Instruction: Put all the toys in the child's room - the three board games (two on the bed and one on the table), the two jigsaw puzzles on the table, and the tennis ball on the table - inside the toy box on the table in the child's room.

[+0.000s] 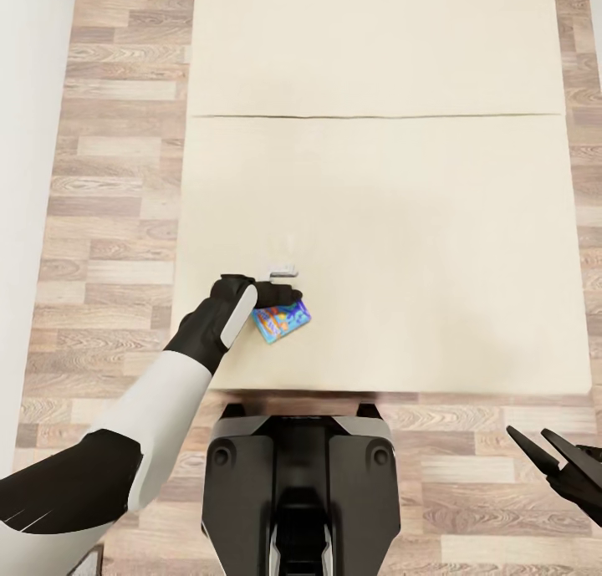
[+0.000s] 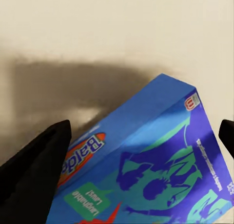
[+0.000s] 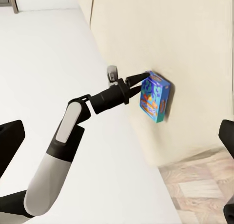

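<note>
Robot stands at the foot of the bed, base close to the mattress edge, head looking straight down over it

Left gripper reached out over the near part of the bed, at the blue board game. Box has blue lettering and green-purple print. From the right wrist view the box sits at the tips of the left gripper, one black finger along its upper edge; it looks lifted and tilted off the cover, though contact with the bed is hard to rule out from these angles

Left wrist view: box lies between the two dark fingers, which stand spread to either side. Whether they press the box walls I cannot tell

Judgement: the grip is taken across the narrow side so the flat box can be carried away to the toy box

Right gripper hangs low at the robot's right side over the wood floor, fingers parted, holding nothing, kept clear of the working arm
</note>
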You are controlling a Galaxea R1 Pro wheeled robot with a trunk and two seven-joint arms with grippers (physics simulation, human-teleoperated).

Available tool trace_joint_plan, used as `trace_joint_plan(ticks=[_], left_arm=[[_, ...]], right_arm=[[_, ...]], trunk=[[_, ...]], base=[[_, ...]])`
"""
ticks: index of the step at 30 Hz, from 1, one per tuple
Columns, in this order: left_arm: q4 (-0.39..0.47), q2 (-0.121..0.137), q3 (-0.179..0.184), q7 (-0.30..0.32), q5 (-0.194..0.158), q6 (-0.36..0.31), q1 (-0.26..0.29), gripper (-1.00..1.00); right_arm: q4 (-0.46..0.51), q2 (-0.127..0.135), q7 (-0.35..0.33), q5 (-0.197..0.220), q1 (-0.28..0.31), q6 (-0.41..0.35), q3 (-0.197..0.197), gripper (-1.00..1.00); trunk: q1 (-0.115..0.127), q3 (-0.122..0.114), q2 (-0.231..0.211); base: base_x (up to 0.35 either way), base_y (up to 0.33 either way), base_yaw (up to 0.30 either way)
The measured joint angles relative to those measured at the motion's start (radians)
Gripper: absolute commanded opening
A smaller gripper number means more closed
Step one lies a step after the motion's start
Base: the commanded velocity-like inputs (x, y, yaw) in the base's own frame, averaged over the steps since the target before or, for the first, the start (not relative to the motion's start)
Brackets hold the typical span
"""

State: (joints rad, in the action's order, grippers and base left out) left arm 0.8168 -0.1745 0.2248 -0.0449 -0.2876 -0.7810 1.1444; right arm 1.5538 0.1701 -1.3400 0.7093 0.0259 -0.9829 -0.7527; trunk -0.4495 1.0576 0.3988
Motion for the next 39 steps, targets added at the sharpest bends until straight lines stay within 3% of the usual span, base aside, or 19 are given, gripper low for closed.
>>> trace_joint_plan(ticks=[39], left_arm=[[-0.008,0.000,0.000,-0.001,0.003,-0.001,0.000,1.00]], right_arm=[[0.000,0.002,-0.002,0.001,0.000,0.000,0.001,1.00]], trunk=[[0.000,0.000,0.000]], base=[[-0.147,-0.005,0.000]])
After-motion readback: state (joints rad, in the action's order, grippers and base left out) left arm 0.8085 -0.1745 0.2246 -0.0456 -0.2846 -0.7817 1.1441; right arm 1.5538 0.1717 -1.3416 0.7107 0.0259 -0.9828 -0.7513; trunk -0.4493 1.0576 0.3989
